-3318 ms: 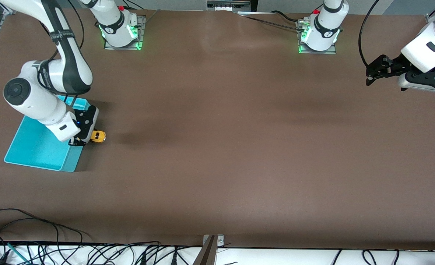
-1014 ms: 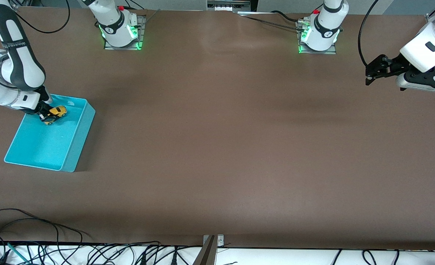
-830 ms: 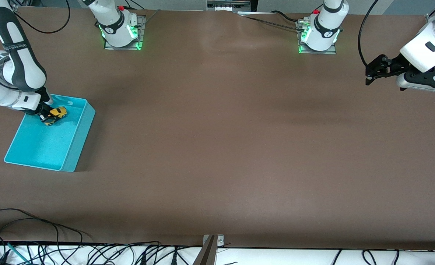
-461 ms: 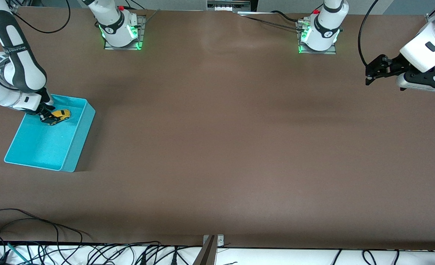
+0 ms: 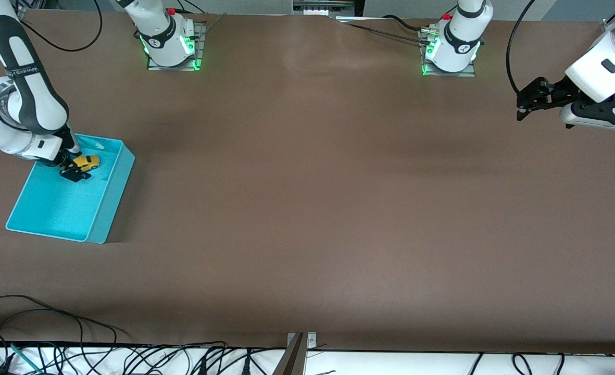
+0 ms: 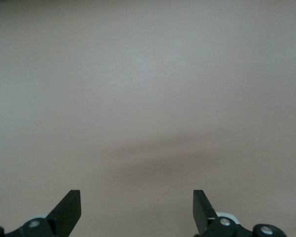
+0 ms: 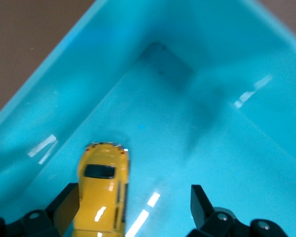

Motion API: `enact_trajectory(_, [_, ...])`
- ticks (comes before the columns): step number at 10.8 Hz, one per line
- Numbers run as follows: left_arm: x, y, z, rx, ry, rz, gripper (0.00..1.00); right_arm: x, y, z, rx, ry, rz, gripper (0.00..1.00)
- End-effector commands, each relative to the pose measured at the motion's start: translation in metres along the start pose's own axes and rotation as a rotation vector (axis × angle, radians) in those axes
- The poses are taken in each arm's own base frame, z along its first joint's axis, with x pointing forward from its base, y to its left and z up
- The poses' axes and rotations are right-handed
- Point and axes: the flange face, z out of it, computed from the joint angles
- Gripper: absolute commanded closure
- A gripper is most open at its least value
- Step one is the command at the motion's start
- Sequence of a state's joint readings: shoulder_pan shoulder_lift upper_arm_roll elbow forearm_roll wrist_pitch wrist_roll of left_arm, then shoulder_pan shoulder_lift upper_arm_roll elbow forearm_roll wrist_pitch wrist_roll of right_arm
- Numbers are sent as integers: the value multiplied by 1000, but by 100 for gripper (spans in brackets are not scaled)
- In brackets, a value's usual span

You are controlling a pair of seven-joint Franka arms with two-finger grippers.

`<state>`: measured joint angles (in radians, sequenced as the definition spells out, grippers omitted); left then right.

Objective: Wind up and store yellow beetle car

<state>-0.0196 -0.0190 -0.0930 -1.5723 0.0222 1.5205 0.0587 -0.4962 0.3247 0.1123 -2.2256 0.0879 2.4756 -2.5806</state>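
Observation:
The yellow beetle car rests on the floor of the turquoise bin, in the part of the bin farther from the front camera. My right gripper is down inside the bin and open. The car lies between its fingers, close against one of them, with a wide gap to the other. My left gripper waits open and holds nothing, above bare table at the left arm's end.
The bin stands at the right arm's end of the brown table. Loose cables run along the edge nearest the front camera. The two arm bases stand along the edge farthest from that camera.
My right gripper carried the car from the table beside the bin into the bin, then opened and let it go. The left arm has stayed still.

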Motion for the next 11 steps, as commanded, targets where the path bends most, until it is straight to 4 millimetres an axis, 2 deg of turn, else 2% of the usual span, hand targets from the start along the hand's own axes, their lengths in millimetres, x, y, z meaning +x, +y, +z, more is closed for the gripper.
enact_trajectory(1, [-2,1,-5,27,-4,-3,0,9,9,-41,-10,21,94,0])
enact_trajectory(2, [-2,1,-5,27,-4,-3,0,15,11,-57,-8,21,144,0])
enact_trajectory(4, [-2,1,-5,27,-4,-3,0,34,30,-93,-10,14,262,0])
enact_trajectory(5, [-2,0,-5,27,-4,-6,0,45,48,-107,-3,17,308,0])
enact_trajectory(7, [-2,0,-5,27,-4,-6,0,60,77,-124,2,20,417,0])
enact_trajectory(9, [-2,0,-5,27,-4,-6,0,75,95,-143,-7,7,546,0])
enact_trajectory(11, [-2,0,-5,27,-4,-6,0,102,111,-169,-35,-13,716,0])
